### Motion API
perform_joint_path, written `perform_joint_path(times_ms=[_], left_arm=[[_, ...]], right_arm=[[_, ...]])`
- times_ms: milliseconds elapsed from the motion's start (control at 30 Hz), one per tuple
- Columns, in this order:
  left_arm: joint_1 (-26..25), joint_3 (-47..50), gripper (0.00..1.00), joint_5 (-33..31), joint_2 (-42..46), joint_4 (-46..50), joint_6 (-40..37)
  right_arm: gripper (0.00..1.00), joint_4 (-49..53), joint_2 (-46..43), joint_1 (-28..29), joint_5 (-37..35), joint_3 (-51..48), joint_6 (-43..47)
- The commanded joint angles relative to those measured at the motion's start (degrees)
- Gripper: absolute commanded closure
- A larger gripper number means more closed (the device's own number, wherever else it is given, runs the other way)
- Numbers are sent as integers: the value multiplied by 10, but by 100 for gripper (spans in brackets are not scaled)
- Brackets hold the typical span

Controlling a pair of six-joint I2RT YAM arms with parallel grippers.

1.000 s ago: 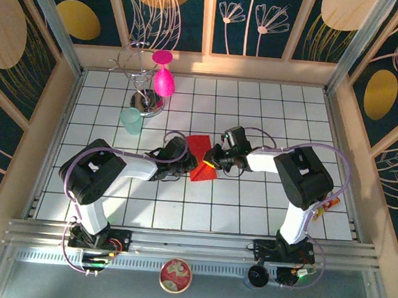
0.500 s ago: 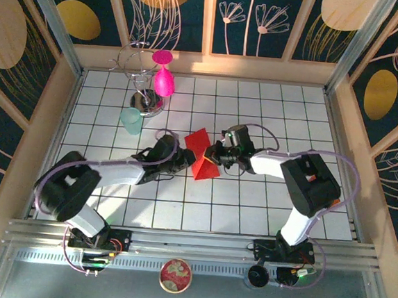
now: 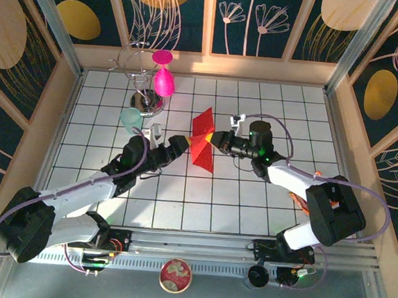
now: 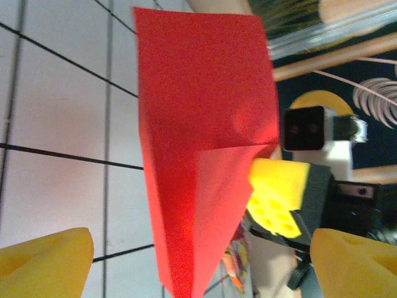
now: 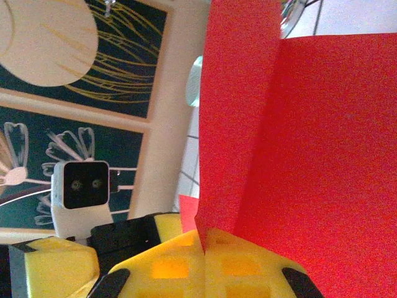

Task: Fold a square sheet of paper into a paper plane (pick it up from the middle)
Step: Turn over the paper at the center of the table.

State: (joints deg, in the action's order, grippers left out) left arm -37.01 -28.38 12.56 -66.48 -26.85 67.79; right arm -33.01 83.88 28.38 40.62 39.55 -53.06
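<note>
At the centre of the top view, the square sheet of paper (image 3: 203,141) hangs above the counter (image 3: 251,195), partly folded, with one flap standing off along a crease. The right pincer (image 3: 214,140) is clenched on its right edge. In the right wrist view its pads (image 5: 167,270) meet on the paper's lower edge. The left pincer (image 3: 178,144), just left of the sheet, is released. Its fingers (image 4: 43,261) sit wide apart in the bottom corners of the left wrist view and touch no paper.

We judge the single grip to be the weak point, since thin paper held by one edge may sag or twist, and the flap may spring open. If the left pincer closes off the crease, we expect a crooked fold or a crumple. The two pincers are also near each other, so a careless approach may knock them together and tug the sheet loose.
</note>
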Motion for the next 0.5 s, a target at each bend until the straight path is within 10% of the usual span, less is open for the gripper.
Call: perform_joint_path(times_ms=[0, 467], left_arm=[[-1, 0, 9, 56, -9, -65, 11], [-12, -15, 28, 102, -76, -157, 26]], right_arm=[[100, -86, -15, 1, 52, -14, -43], [99, -122, -8, 1, 75, -22, -73]])
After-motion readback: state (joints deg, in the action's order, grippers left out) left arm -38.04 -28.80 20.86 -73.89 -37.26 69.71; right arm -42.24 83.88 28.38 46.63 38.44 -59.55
